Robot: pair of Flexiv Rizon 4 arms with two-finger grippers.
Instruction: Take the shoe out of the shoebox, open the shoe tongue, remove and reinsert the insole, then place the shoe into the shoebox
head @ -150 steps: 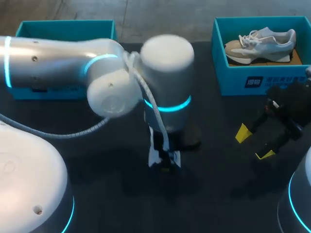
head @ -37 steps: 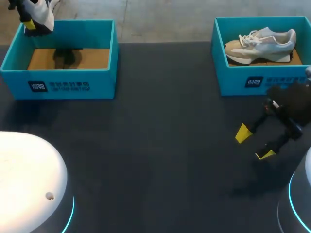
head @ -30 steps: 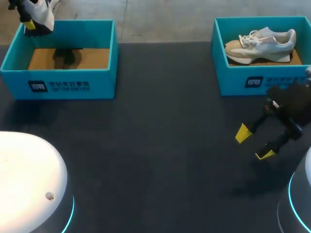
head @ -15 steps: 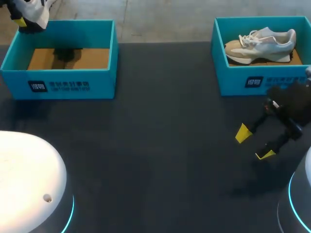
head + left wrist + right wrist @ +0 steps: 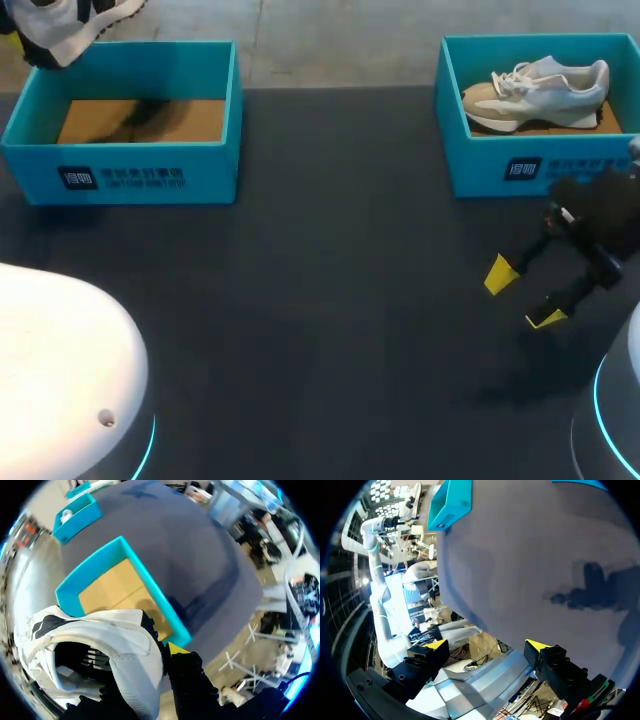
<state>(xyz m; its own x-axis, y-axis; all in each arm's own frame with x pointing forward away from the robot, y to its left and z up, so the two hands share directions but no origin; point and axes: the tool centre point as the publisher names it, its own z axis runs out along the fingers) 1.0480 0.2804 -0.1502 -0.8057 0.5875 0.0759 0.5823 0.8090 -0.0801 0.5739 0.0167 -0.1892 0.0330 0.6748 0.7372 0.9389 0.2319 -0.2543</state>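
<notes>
The left claw (image 5: 167, 654) squeezes the shoe (image 5: 62, 22), up in the air over the far corner of the left box (image 5: 130, 172). The right claw (image 5: 522, 296) is wide open and holds nothing, well off to that box's right.

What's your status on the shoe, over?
Left gripper shut on shoe, held up by left box's far corner. Right gripper open, over table near right box. Other shoe in right box. Nothing in the way.
</notes>
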